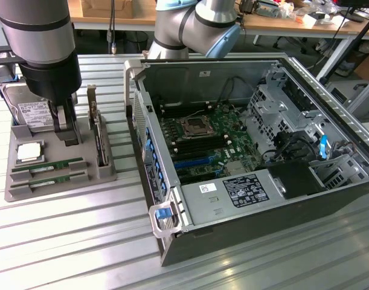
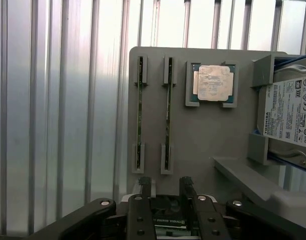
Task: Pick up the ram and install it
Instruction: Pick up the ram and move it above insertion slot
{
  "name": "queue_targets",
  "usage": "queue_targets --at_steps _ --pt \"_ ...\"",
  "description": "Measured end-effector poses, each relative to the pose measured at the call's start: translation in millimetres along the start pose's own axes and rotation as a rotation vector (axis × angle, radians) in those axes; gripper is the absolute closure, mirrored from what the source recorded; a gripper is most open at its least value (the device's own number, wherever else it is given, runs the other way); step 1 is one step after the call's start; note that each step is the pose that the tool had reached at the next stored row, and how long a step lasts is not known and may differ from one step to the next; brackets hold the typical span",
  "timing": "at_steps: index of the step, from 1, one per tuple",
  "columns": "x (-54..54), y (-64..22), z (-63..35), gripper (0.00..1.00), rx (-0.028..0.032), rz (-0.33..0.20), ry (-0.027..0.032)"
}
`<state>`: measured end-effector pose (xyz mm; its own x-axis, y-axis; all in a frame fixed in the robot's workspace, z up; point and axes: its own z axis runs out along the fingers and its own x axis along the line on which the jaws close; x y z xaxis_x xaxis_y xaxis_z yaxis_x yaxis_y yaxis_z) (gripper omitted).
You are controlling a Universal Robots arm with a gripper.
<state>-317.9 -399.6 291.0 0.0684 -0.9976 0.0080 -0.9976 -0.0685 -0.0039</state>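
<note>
While the pincer point(image 2: 166, 186) hangs released, the thin green ram point(image 2: 168, 112) sits edgewise in the tray point(image 2: 203, 135).

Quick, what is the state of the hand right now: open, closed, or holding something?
Hand: open, holding nothing, above the gray tray.

hard drive point(image 2: 289, 115) label: TOSHIBA | expansion card point(image 2: 168, 231) sticker: NVIDIA
</note>
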Motion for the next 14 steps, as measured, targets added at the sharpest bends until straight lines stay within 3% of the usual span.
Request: queue_targets --at_steps 14 --pt "0.0 0.0 4.6 0.64 0.0 0.0 0.0"
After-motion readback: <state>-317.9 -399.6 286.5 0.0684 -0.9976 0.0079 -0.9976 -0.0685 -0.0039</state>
